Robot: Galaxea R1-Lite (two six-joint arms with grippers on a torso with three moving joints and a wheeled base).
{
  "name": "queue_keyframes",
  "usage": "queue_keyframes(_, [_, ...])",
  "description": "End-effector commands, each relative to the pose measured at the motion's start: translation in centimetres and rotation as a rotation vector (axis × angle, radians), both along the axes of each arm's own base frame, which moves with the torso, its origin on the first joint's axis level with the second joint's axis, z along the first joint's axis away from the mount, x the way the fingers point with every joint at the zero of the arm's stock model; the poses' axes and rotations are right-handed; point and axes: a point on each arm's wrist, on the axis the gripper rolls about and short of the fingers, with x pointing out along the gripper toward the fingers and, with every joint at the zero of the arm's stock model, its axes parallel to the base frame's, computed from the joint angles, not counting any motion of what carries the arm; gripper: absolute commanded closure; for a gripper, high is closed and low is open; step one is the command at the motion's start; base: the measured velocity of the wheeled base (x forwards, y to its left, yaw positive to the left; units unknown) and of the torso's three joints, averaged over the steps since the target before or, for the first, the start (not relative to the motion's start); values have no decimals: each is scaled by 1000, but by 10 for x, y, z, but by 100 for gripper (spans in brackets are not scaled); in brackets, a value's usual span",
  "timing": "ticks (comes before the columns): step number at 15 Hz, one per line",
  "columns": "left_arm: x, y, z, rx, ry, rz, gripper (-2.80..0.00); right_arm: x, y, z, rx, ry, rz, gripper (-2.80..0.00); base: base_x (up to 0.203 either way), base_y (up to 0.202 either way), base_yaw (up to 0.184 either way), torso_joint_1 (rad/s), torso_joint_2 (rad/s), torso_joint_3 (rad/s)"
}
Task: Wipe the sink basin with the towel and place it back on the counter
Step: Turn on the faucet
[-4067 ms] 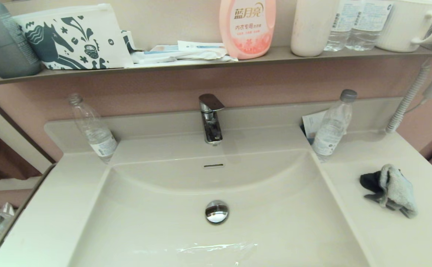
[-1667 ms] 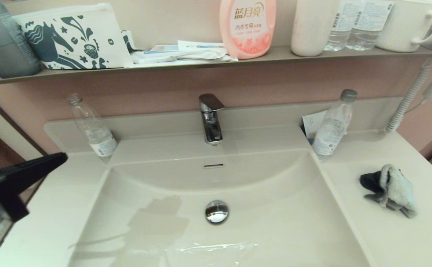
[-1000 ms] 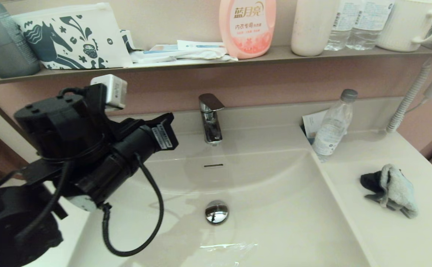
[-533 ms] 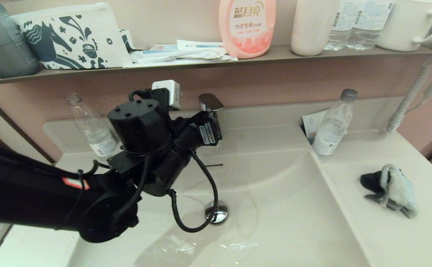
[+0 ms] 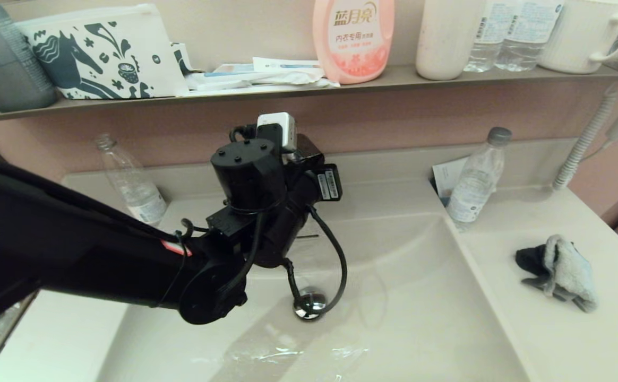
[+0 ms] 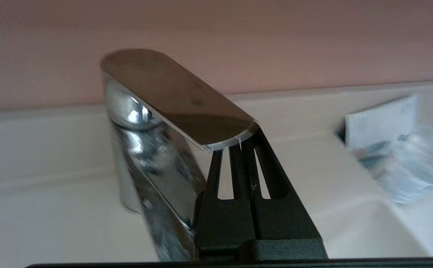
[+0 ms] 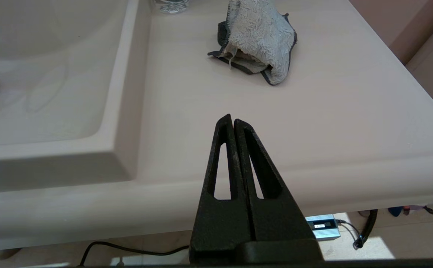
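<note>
The towel [image 5: 558, 271], grey fluffy with a dark side, lies crumpled on the counter [image 5: 580, 339] to the right of the sink basin [image 5: 420, 297]; it also shows in the right wrist view as the towel [image 7: 257, 37]. My left arm [image 5: 256, 180] reaches across the basin to the tap. The left gripper [image 6: 240, 139] is shut, its tips touching the underside of the chrome faucet handle [image 6: 175, 93]. My right gripper [image 7: 233, 120] is shut and empty above the counter's front edge [image 7: 313, 163], short of the towel. The drain plug [image 5: 309, 306] shows partly behind a cable.
A clear bottle [image 5: 134, 185] stands at the back left of the counter and another bottle [image 5: 473, 180] at the back right, with a paper card behind it. The brown wall shelf [image 5: 447, 77] holds a pink detergent bottle [image 5: 354, 37], cups and a pouch. A ribbed hose [image 5: 580, 154] hangs at right.
My left arm has come in from the left and swung across the basin up to the faucet. The towel has not moved.
</note>
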Motion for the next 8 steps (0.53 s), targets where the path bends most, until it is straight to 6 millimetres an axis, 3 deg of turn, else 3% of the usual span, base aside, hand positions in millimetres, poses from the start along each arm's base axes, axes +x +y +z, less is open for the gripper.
queue_keyframes(1, [13, 6, 8, -7, -37, 38, 0, 0, 0, 0, 0, 0, 0, 0, 0, 0, 0, 0, 0, 0])
queue_keyframes(8, [6, 12, 28, 5, -95, 48, 0, 0, 0, 0, 0, 0, 0, 0, 0, 0, 0, 0, 0, 0])
